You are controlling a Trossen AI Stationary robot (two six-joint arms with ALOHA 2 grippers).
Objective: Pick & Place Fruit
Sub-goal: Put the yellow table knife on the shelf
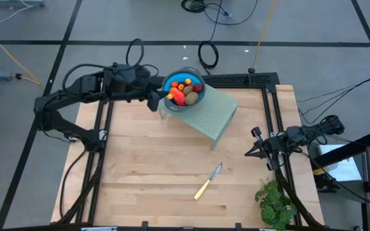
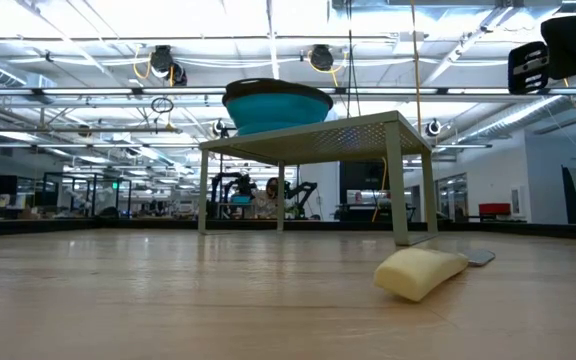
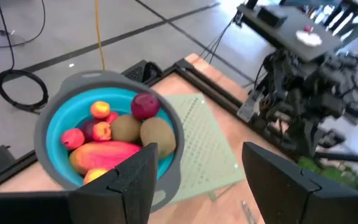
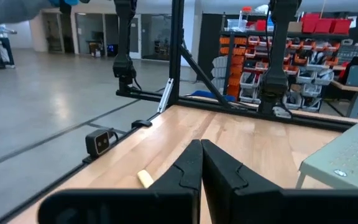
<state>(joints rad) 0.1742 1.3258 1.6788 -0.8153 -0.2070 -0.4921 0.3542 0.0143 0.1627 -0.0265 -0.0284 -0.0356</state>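
Observation:
The fruit (image 1: pixel 186 93) lies piled in a blue bowl with a grey rim (image 1: pixel 170 82). The bowl stands on a pale green perforated stand (image 1: pixel 216 117) at the table's far middle. In the left wrist view the bowl (image 3: pixel 61 121) holds two brownish-green ovals (image 3: pixel 127 127), a dark red ball (image 3: pixel 145 104), a long red-orange piece (image 3: pixel 104 152) and small orange ones (image 3: pixel 100 110). My left gripper (image 1: pixel 155 99) (image 3: pixel 197 155) hovers open just left of the bowl with nothing between its fingers. My right gripper (image 1: pixel 257 144) (image 4: pixel 201 148) waits shut near the table's right edge.
A pale-handled knife (image 1: pixel 209 179) (image 2: pixel 418 272) lies on the wood toward the near middle. A leafy green bunch (image 1: pixel 275 202) sits at the near right corner. Black frame rails (image 1: pixel 101 135) run along the table's left, right and far sides. Bare wood lies between stand and knife.

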